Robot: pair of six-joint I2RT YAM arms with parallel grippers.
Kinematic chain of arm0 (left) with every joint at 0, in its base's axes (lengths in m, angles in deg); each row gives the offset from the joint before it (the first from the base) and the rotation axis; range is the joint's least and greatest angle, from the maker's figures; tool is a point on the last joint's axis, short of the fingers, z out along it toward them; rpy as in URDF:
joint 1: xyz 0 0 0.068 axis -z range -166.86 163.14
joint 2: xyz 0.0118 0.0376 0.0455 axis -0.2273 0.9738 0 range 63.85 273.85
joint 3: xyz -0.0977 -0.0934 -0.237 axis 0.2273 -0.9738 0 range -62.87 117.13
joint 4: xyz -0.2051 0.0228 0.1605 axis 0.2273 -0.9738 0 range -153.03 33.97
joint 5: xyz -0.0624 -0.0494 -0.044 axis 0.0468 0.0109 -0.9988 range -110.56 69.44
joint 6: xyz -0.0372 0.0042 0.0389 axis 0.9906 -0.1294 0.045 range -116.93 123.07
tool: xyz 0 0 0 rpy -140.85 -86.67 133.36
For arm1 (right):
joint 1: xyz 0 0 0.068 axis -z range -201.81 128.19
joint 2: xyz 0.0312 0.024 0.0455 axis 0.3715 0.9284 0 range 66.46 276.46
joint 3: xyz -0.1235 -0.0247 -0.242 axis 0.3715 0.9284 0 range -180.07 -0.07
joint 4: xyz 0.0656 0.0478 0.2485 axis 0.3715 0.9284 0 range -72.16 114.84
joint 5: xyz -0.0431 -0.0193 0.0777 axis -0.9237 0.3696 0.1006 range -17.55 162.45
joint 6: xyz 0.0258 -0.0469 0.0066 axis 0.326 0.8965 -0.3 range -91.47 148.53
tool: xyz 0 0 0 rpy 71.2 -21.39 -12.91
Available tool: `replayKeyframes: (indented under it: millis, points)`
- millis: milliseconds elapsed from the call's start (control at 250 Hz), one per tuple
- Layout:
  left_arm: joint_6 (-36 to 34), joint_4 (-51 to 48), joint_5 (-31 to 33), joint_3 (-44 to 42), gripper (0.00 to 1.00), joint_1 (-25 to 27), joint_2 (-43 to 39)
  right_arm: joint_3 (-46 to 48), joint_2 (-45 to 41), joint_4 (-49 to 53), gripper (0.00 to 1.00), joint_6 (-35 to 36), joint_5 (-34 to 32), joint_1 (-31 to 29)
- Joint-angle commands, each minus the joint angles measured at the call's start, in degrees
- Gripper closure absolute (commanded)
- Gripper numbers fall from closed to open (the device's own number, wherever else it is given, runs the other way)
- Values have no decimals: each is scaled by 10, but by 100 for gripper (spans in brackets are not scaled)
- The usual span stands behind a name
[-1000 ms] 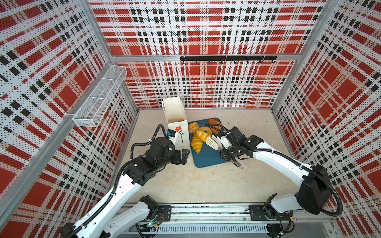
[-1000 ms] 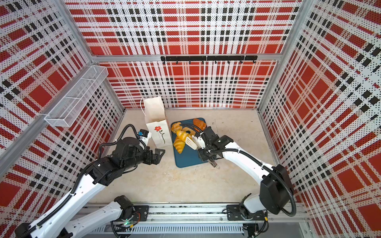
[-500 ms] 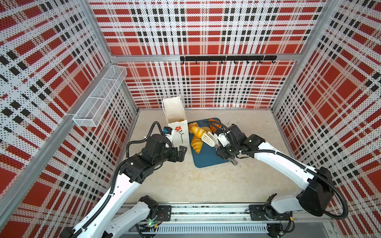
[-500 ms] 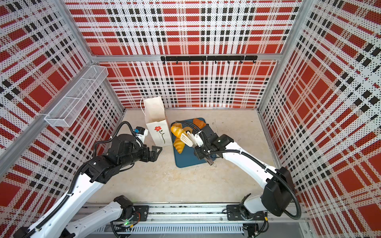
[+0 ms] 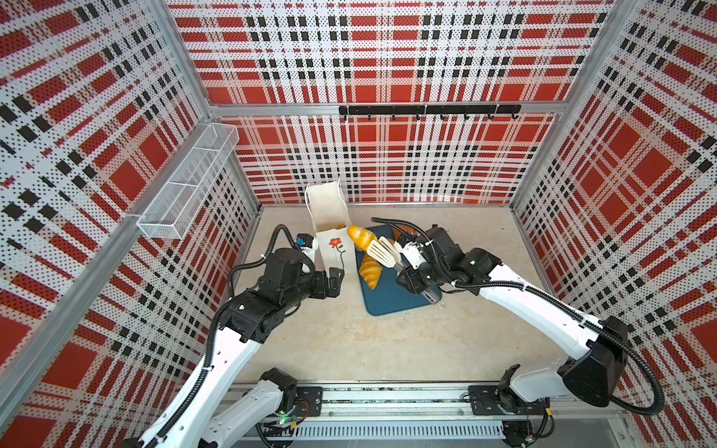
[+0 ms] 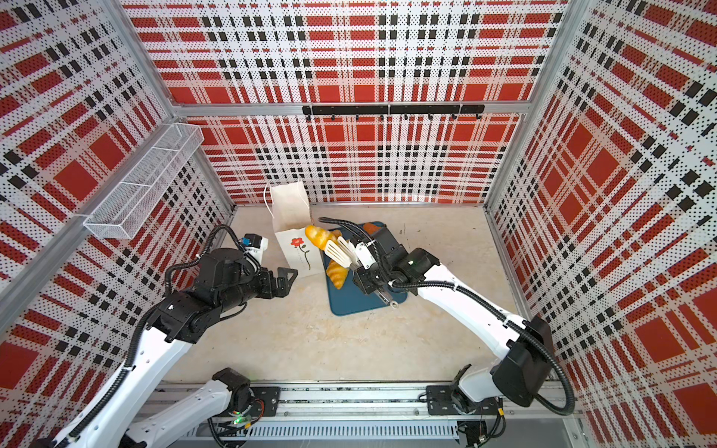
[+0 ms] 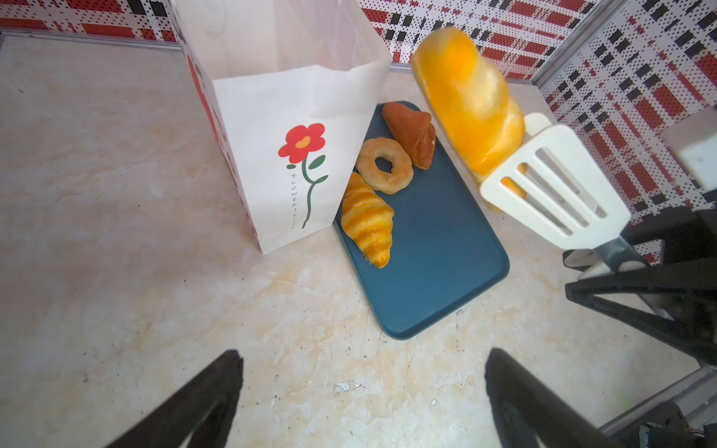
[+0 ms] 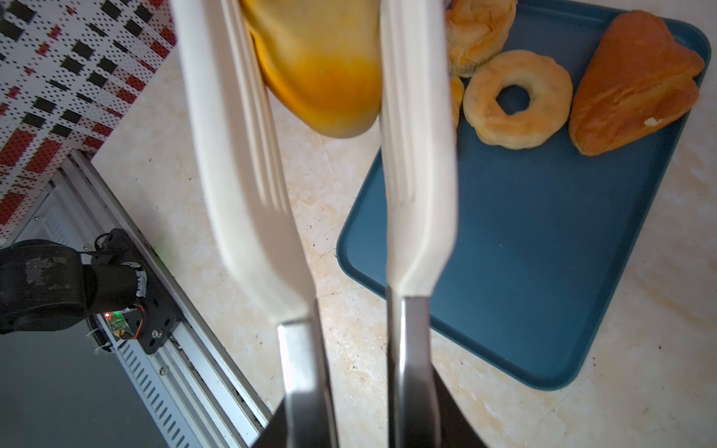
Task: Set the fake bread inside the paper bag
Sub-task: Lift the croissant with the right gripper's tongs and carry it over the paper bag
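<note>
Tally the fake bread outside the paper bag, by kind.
Twisted loaf, held in the tongs: 1
Croissant: 1
Ring doughnut: 1
Dark orange-brown pastry: 1
Round bun: 1
Total: 5

Both top views look down from high and far at the front, sharing the whole table [image 5: 349, 341]. The left wrist view faces the nearby paper bag [image 7: 271, 116]. The right wrist view looks along the tongs [image 8: 240, 155], close over the blue tray [image 8: 543, 252] that both wrist views share.
</note>
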Motion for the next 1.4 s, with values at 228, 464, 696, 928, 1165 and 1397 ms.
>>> replayKeyframes:
  millis: [228,464,696,928,1165,1397]
  points:
    - [-22,-9,-18,22,1,-54,-13,-64,46,-82,63,-32,48,-12]
    - [-20,-18,-10,11,1,-87,-16,-100,76,-114,63,-50,64,-20]
    - [-20,-19,-11,7,1,-93,-16,-142,108,-119,64,-62,63,-22]
    - [-19,-18,-14,2,1,-93,-13,-191,144,-119,63,-65,66,-24]
    - [-14,-10,-24,-7,1,-93,-15,-240,184,-119,63,-66,64,-28]
    - [-13,-7,-28,-16,1,-94,-17,-282,219,-103,63,-53,40,-28]
